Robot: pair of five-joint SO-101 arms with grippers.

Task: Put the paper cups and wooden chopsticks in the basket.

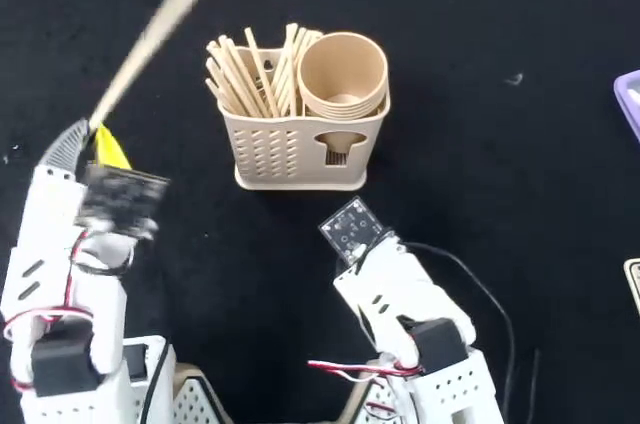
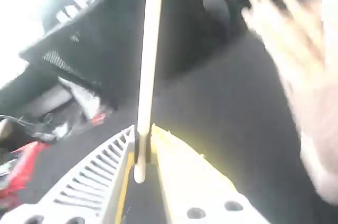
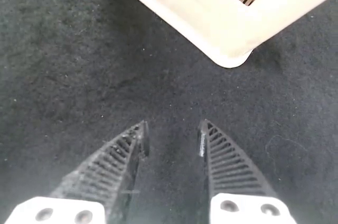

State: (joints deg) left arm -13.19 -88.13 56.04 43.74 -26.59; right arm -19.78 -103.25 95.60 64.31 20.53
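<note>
Leftmost, the left gripper [image 2: 141, 131] pinches one long pale wooden chopstick [image 1: 155, 34] slanting up above the black table [image 1: 500, 194]. Centrally, the beige perforated plastic basket [image 1: 280, 149] holds more chopsticks [image 1: 250, 74] and stacked tan paper cups [image 1: 342, 74]. Near its front, the right gripper [image 3: 171, 137] gapes, holding nothing.

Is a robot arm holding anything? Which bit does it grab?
The left gripper is shut on one wooden chopstick, pinched near one end, the rest sticking out. The right gripper is open and holds nothing.
</note>
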